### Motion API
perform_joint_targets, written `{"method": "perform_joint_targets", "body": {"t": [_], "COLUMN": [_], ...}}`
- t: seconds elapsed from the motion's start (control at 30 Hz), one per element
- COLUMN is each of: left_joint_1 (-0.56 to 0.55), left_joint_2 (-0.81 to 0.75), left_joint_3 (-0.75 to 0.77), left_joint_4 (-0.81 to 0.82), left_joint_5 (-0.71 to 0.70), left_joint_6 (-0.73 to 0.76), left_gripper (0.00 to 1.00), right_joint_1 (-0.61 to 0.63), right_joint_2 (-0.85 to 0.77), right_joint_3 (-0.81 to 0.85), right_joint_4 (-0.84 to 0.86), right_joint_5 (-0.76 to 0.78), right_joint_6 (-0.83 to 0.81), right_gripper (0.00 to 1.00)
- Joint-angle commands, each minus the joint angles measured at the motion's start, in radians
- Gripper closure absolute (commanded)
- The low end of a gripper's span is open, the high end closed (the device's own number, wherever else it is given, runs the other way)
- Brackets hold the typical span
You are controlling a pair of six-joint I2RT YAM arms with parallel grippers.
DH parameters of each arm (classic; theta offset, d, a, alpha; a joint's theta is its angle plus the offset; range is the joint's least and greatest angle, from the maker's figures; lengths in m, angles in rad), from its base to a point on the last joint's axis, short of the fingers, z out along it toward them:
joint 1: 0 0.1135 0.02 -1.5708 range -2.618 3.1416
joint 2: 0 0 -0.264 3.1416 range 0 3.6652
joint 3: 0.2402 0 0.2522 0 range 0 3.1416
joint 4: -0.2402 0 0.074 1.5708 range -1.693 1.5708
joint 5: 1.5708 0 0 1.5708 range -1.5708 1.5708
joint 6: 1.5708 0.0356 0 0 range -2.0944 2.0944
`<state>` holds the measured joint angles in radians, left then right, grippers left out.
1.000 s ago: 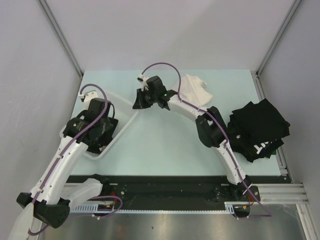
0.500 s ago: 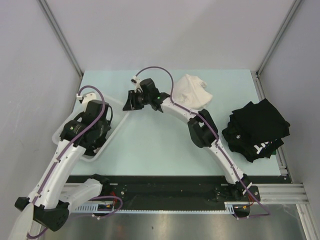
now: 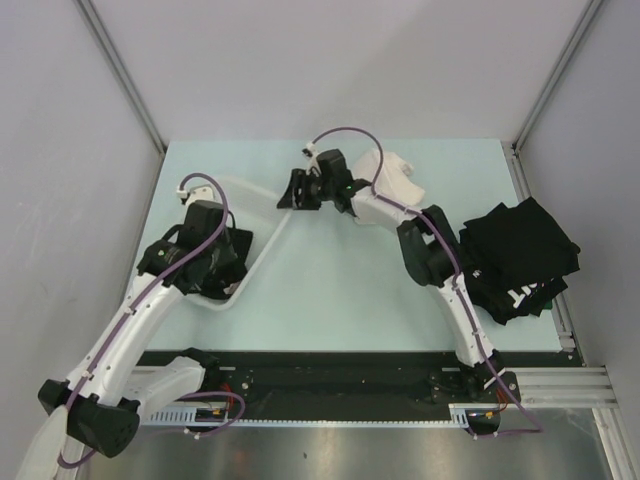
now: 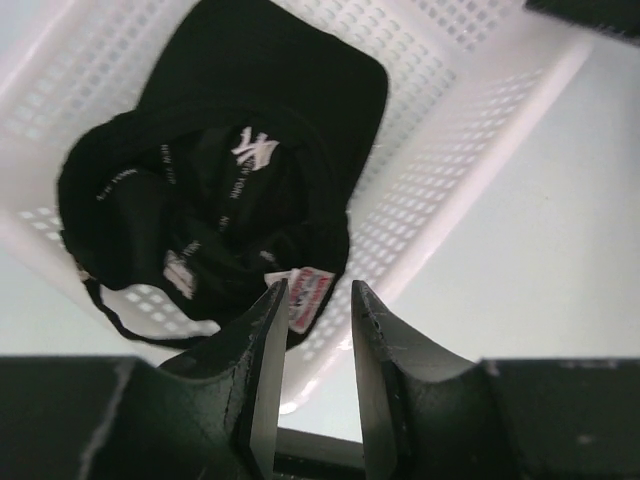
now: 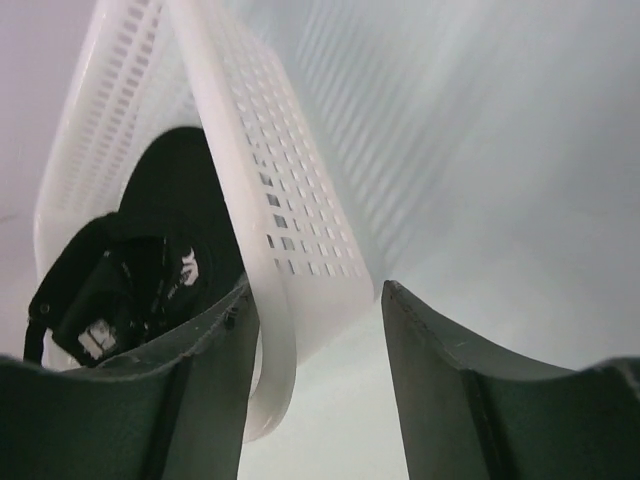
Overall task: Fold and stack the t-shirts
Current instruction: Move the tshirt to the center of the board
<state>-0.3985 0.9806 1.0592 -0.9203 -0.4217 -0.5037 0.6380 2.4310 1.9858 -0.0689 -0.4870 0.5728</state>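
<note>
Left wrist view: my left gripper (image 4: 317, 292) hangs over the white mesh basket (image 4: 460, 190), its fingers (image 4: 262, 380) a narrow gap apart with nothing clamped between them. A crumpled black cap (image 4: 230, 190) with white print lies in the basket below the tips. Its red-and-white label (image 4: 310, 300) shows through the gap, and I cannot tell whether the tips touch it. On the right side of the table (image 3: 330, 290), well apart from both grippers, a stack of black t-shirts (image 3: 520, 250) sits near the edge. Farther back, my right gripper (image 5: 315, 290) is spread wide at the basket's far corner, the rim just beside one of its fingers (image 5: 215, 370), not pinched. A cream-white t-shirt (image 3: 398, 178) lies bunched behind that arm, at the far side.
</note>
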Motion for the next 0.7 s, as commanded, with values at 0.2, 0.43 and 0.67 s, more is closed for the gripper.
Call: {"method": "perform_joint_targets", "body": {"t": [0.2,0.43,0.67], "left_joint_1": [-0.008,-0.008,-0.008], "left_joint_2": [0.032,-0.003,-0.014], "left_joint_3": [0.016,-0.005,-0.027], "left_joint_4": [0.110,0.092,0.084], "left_joint_5": [0.047,0.035,0.034], "left_joint_6": [0.050,0.059,0.054], "left_gripper": [0.64,0.64,0.64], "right_joint_1": [-0.058,-0.050,-0.075], "right_joint_2": [-0.055,-0.039,-0.056], "right_joint_3": [0.024,0.062,0.025], "right_joint_4": [0.024,0.044,0.066], "right_joint_5": [0.011,-0.007,-0.022], "right_joint_6": [0.004,0.022,0.059], "right_gripper": [0.36,0.21,0.14]}}
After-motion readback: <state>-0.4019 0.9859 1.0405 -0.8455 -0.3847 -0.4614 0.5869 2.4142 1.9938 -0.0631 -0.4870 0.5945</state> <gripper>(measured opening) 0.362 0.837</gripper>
